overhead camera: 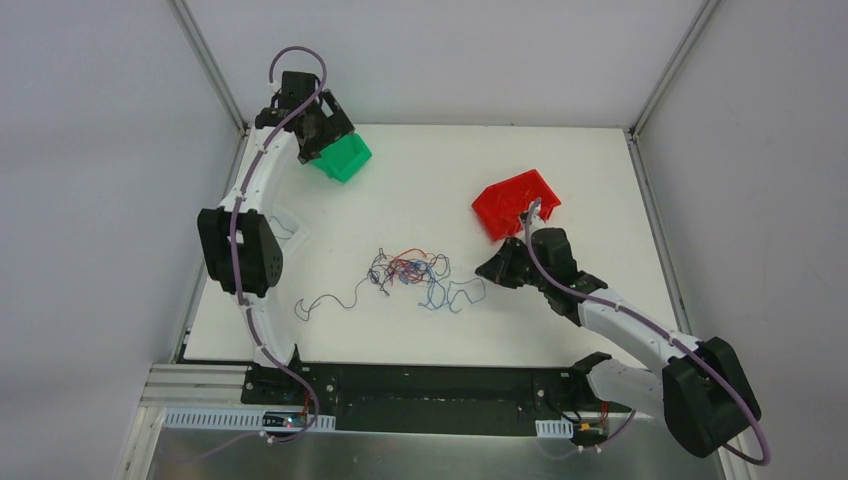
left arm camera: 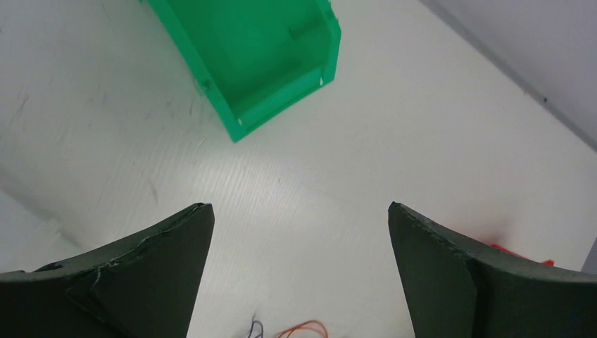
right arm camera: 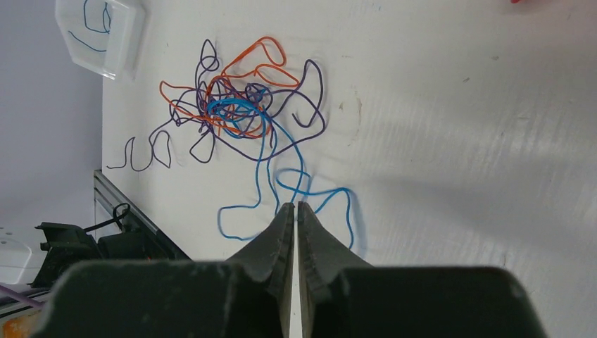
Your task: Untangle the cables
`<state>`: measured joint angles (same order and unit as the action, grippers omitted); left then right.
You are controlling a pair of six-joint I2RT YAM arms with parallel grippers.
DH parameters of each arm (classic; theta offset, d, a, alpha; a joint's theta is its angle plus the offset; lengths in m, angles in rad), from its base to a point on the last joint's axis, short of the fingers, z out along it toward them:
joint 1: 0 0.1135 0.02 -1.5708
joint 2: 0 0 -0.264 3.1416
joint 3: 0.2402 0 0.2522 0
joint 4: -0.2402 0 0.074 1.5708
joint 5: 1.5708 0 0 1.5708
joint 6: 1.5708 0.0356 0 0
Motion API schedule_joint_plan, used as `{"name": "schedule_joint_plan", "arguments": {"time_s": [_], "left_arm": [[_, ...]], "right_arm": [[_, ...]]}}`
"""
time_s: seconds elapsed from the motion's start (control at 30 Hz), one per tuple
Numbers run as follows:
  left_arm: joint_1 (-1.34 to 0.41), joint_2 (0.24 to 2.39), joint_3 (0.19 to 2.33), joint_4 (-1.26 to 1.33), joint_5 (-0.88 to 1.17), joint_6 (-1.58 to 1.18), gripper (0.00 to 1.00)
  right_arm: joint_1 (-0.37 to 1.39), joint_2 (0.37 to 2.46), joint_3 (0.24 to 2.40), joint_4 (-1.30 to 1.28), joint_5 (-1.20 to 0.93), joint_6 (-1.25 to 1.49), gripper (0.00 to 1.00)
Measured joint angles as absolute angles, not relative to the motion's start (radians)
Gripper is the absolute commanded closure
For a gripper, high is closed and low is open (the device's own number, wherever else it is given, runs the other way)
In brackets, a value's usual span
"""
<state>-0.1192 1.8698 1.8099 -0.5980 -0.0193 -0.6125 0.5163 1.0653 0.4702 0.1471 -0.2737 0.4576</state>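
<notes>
From overhead, cables (overhead camera: 410,272) sprawl whole (left wrist catches only tips).

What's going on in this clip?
Two robot arms face a tangle of thin red, blue and dark cables in the middle of the table. The left gripper hangs wide open and empty near the green bin at the far left. The right gripper, jaws nearly closed, sits at a loose blue loop trailing from the tangle; whether it pinches that strand is unclear. The knot is not yet undone.
</notes>
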Motion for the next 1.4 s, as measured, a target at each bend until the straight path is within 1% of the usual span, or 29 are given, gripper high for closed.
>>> {"name": "schedule_joint_plan", "arguments": {"time_s": [0.1, 0.2, 0.3, 0.4, 0.63, 0.8, 0.93, 1.07, 1.23, 1.27, 1.3, 1.33, 1.37, 1.4], "left_arm": [[-0.087, 1.966, 1.904, -0.563, -0.007, -0.642, 0.07], [-0.063, 2.075, 2.019, -0.529, 0.001, -0.656, 0.15], [-0.048, 2.182, 2.125, -0.494, 0.017, -0.680, 0.16], [-0.037, 2.261, 2.168, -0.467, 0.039, -0.710, 0.17], [-0.024, 2.396, 2.168, -0.446, 0.094, -0.745, 0.18], [-0.024, 2.403, 2.122, -0.443, 0.123, -0.743, 0.19], [-0.028, 2.392, 2.025, -0.428, 0.154, -0.736, 0.20], [-0.048, 2.308, 1.893, -0.407, 0.186, -0.720, 0.20], [-0.140, 2.216, 1.753, -0.408, 0.194, -0.711, 0.17], [-0.167, 2.201, 1.731, -0.407, 0.193, -0.711, 0.16], [-0.196, 2.186, 1.708, -0.408, 0.194, -0.712, 0.15], [-0.223, 2.168, 1.685, -0.408, 0.192, -0.714, 0.15], [-0.248, 2.149, 1.662, -0.410, 0.190, -0.716, 0.14], [-0.271, 2.132, 1.646, -0.414, 0.189, -0.717, 0.14]], "right_arm": [[0.522, 1.109, 0.484, 0.164, -0.277, 0.452, 0.96], [0.526, 1.144, 0.498, 0.185, -0.280, 0.452, 0.96], [0.530, 1.163, 0.509, 0.195, -0.286, 0.452, 0.96], [0.533, 1.171, 0.518, 0.200, -0.288, 0.451, 0.96], [0.533, 1.193, 0.518, 0.206, -0.290, 0.451, 0.96], [0.533, 1.208, 0.518, 0.207, -0.292, 0.451, 0.96], [0.534, 1.210, 0.518, 0.208, -0.294, 0.452, 0.97], [0.534, 1.210, 0.518, 0.213, -0.294, 0.452, 0.97], [0.534, 1.210, 0.518, 0.213, -0.292, 0.452, 0.96], [0.534, 1.210, 0.518, 0.212, -0.290, 0.452, 0.95], [0.534, 1.210, 0.518, 0.210, -0.287, 0.452, 0.90], [0.534, 1.209, 0.519, 0.204, -0.280, 0.453, 0.82], [0.534, 1.206, 0.521, 0.191, -0.273, 0.453, 0.72], [0.534, 1.201, 0.522, 0.181, -0.267, 0.455, 0.60]]}}
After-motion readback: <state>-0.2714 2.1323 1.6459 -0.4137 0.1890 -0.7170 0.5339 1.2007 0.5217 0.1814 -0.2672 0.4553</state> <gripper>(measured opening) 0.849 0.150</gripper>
